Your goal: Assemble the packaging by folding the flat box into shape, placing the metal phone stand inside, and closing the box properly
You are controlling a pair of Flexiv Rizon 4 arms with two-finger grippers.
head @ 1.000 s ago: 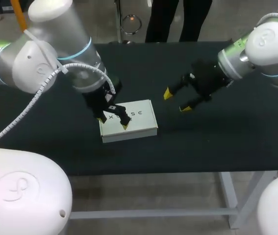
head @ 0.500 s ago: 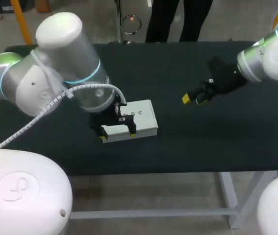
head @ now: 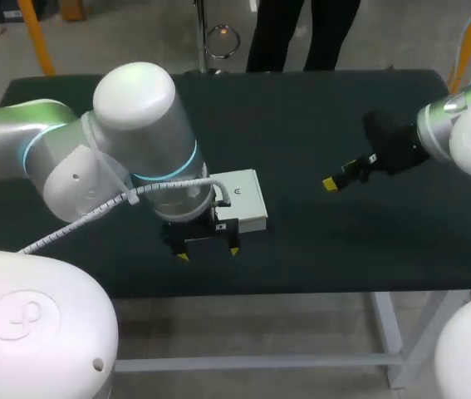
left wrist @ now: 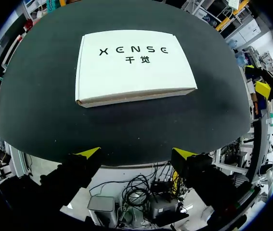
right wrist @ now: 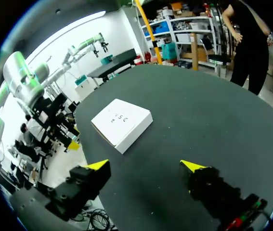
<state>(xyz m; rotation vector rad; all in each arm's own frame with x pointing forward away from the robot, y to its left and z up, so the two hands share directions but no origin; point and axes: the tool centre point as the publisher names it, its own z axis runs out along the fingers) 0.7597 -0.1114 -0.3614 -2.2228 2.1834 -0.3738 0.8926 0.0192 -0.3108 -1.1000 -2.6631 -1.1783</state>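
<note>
The white box (head: 243,199) lies closed and flat on the black table (head: 318,249), lid up with dark print on top. It shows ahead of my left gripper (left wrist: 136,154) as the white box (left wrist: 132,65), and far ahead of my right gripper (right wrist: 146,166) as the white box (right wrist: 122,122). My left gripper (head: 208,252) is open, empty, at the table's front edge just in front of the box. My right gripper (head: 332,183) is open and empty, well to the right of the box. No metal phone stand is visible.
My left arm's large elbow (head: 135,150) hangs over the table's left half and hides part of the box. The table's front edge (head: 301,291) runs just under the left gripper.
My left gripper has drawn back off the box top toward the table's front edge. My right gripper has pulled away to the right. The box stays where it was.
</note>
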